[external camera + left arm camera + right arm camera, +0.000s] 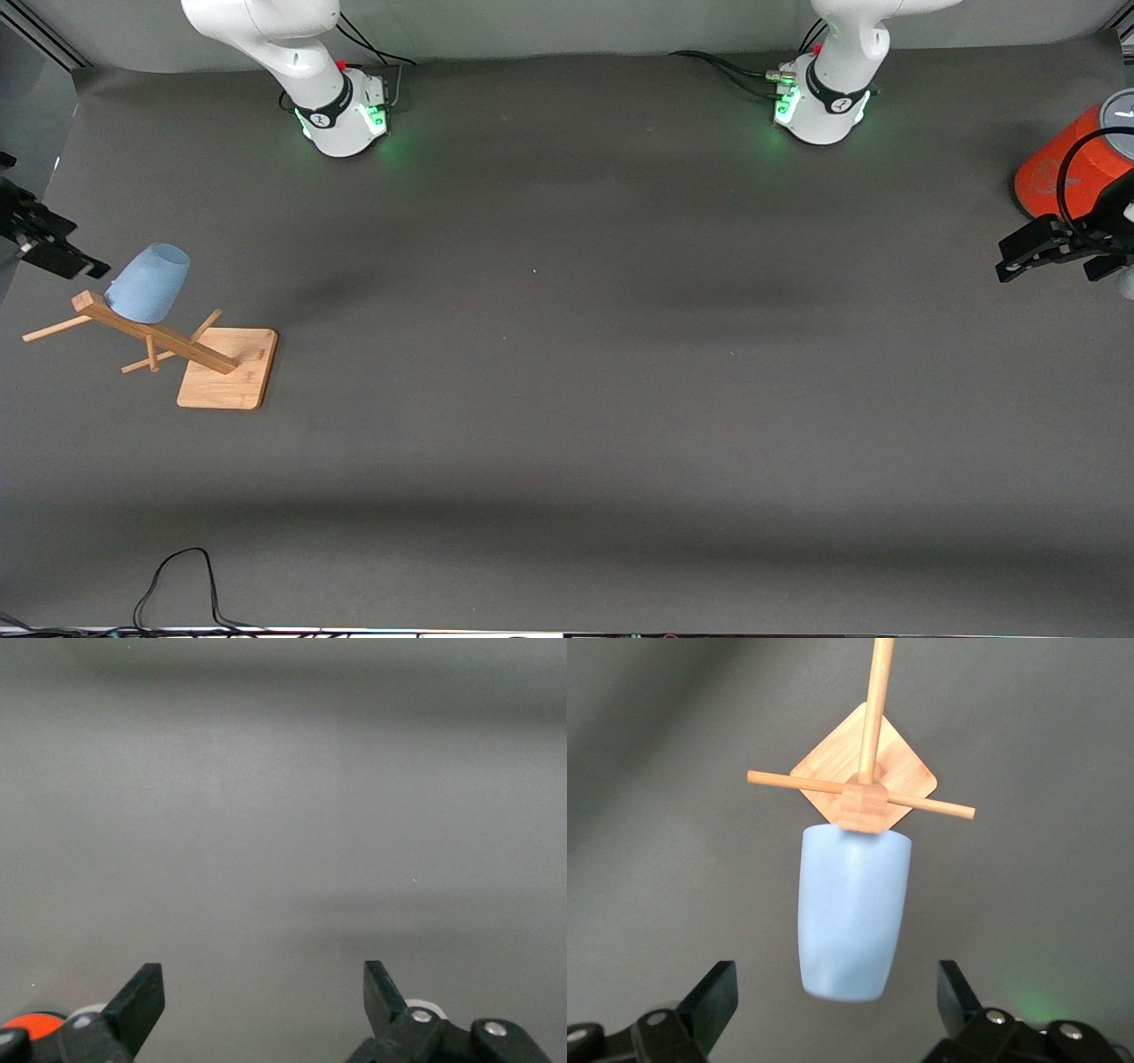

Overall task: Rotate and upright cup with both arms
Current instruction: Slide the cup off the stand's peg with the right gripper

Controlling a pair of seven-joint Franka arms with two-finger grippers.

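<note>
Wooden rack [221, 368], toward the right arm's end; cup [149, 283] hangs inverted on a peg. Right gripper [835, 1001] spread, seemingly just above it — pre-grasp; next, close on the cup. Left gripper [264, 999] spread, waiting beside the orange cylinder [1067, 168].

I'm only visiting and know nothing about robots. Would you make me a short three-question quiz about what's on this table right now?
1. True or false: the blue cup stands upright on the table.
2. What holds the cup? A) a peg of the wooden rack B) the right gripper C) the orange cylinder
3. Fill in: the left gripper waits over the table with its fingers ____.

Key
1. False: it hangs upside down, tilted, on the rack.
2. A: the right gripper is close by, fingers spread, but not touching the cup.
3. open
</note>
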